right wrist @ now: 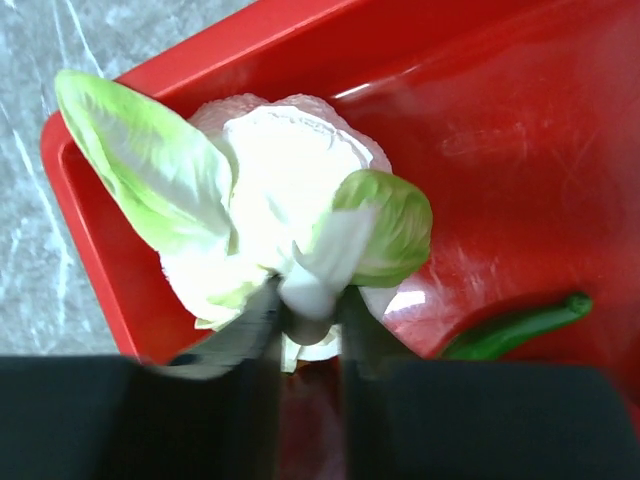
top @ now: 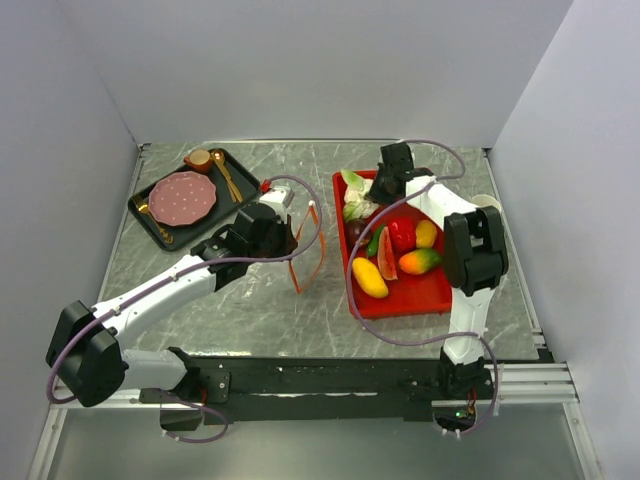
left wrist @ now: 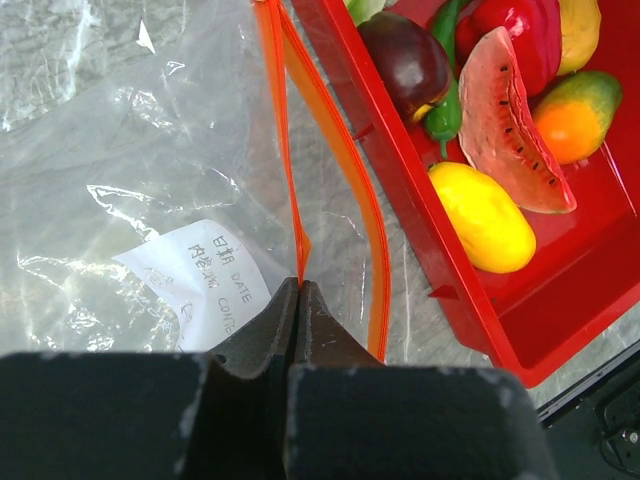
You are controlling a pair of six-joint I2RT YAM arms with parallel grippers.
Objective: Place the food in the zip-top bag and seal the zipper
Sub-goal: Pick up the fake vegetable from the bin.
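Left jaws pinch the zipper; right jaws clamp the leafy vegetable.

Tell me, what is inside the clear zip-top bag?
None of the food shows inside the zip-top bag; only a white label is seen on it. The left hand hides its near edge.

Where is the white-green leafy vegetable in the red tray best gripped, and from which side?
Probably the narrow white rib sticking up from the leafy vegetable, from above: its leaves splay wide and the wall of the red tray crowds one side. The right hand pinches that rib.
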